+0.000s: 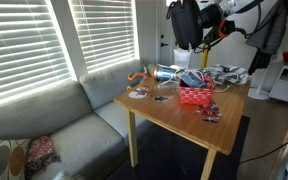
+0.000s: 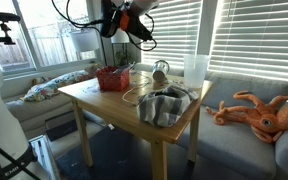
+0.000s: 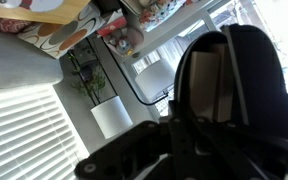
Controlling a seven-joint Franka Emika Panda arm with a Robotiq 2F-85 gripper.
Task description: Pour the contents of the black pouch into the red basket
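The black pouch (image 1: pixel 184 22) hangs high in the air above the far side of the wooden table (image 1: pixel 164 112), held by my gripper (image 1: pixel 198 22). In an exterior view the pouch (image 2: pixel 110 17) hangs above and slightly behind the red basket (image 2: pixel 112 78), with my gripper (image 2: pixel 125 20) beside it. The red basket (image 1: pixel 196 95) stands on the table well below the pouch. In the wrist view the pouch (image 3: pixel 234 70) fills the right side, and the dark fingers (image 3: pixel 184 140) are closed against it. The pouch's contents are partly visible.
A crumpled grey cloth (image 2: pixel 164 104), a white cup (image 2: pixel 195 68) and a loose cable lie on the table. Small items (image 1: pixel 212 113) sit near the table's edge. An orange octopus plush (image 2: pixel 258 110) lies on the grey sofa (image 1: pixel 44 125). Window blinds are behind.
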